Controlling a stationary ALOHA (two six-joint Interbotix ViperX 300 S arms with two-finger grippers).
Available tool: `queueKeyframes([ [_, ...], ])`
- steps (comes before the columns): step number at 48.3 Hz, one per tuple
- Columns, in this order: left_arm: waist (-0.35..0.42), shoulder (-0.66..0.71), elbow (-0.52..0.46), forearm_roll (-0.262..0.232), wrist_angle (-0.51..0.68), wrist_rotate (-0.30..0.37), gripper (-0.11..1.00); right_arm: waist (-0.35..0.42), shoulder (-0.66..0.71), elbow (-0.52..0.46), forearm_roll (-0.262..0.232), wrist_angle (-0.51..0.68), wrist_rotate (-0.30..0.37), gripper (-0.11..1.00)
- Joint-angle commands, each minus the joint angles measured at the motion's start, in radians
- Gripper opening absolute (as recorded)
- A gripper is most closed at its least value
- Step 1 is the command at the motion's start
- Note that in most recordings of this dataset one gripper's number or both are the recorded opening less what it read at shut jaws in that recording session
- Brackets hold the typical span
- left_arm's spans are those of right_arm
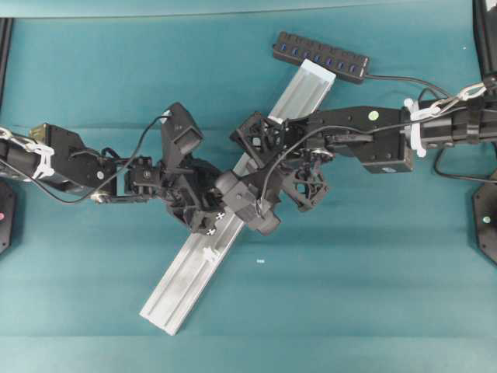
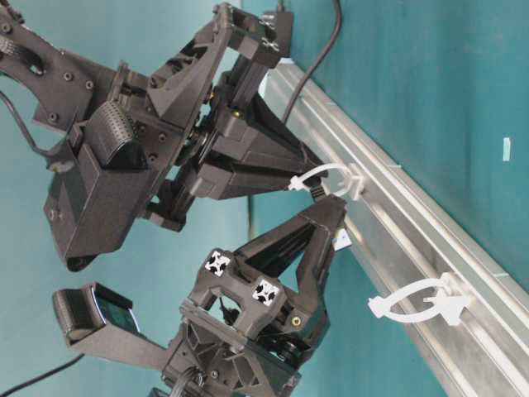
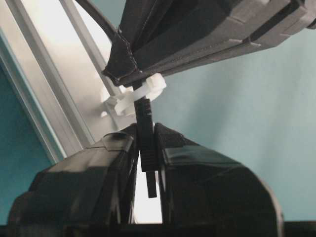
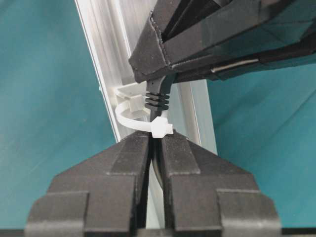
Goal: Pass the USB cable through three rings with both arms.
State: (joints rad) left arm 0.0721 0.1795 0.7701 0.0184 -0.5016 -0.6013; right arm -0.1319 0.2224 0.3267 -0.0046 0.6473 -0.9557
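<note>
Left gripper jaws clenched on cable plug at ring; right gripper jaws clamping cable opposite side.

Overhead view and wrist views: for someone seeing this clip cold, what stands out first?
Two black hands meet nose to nose over the middle of the diagonal silver rail. Between them, the left hand pinches the plug of the USB cable just below a white ring, with the right hand closed on the cable on the ring's other side. Another ring stands empty lower on the rail.
</note>
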Motion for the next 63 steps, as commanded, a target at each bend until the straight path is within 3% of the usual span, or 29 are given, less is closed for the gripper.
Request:
queueKeyframes([
  [1, -0.011, -0.014, -0.018, 0.002, -0.005, 0.002, 0.11, 0.003, -0.003, -0.006, -0.003, -0.006, 0.011, 0.06],
  [28, -0.011, -0.014, -0.018, 0.002, -0.003, -0.009, 0.11, 0.002, -0.012, 0.006, 0.009, 0.009, 0.017, 0.07],
  [31, -0.011, -0.014, -0.018, 0.002, -0.002, -0.009, 0.11, 0.000, -0.014, 0.006, 0.011, 0.017, 0.017, 0.15],
  [36, -0.011, -0.014, -0.020, 0.002, 0.003, -0.011, 0.11, 0.000, -0.018, 0.014, 0.009, 0.018, 0.028, 0.41],
  [41, -0.011, -0.017, -0.017, 0.002, 0.008, -0.014, 0.11, 0.000, -0.021, 0.020, 0.005, 0.012, 0.087, 0.73],
  [45, -0.014, -0.025, -0.015, 0.002, 0.026, -0.026, 0.11, -0.003, -0.034, 0.021, 0.005, -0.012, 0.147, 0.89],
  [53, -0.018, -0.052, -0.012, 0.002, 0.103, -0.095, 0.11, -0.021, -0.077, 0.044, -0.006, -0.049, 0.239, 0.85],
  [63, -0.029, -0.095, 0.021, 0.002, 0.123, -0.109, 0.11, -0.014, -0.129, 0.057, -0.009, -0.075, 0.259, 0.85],
])
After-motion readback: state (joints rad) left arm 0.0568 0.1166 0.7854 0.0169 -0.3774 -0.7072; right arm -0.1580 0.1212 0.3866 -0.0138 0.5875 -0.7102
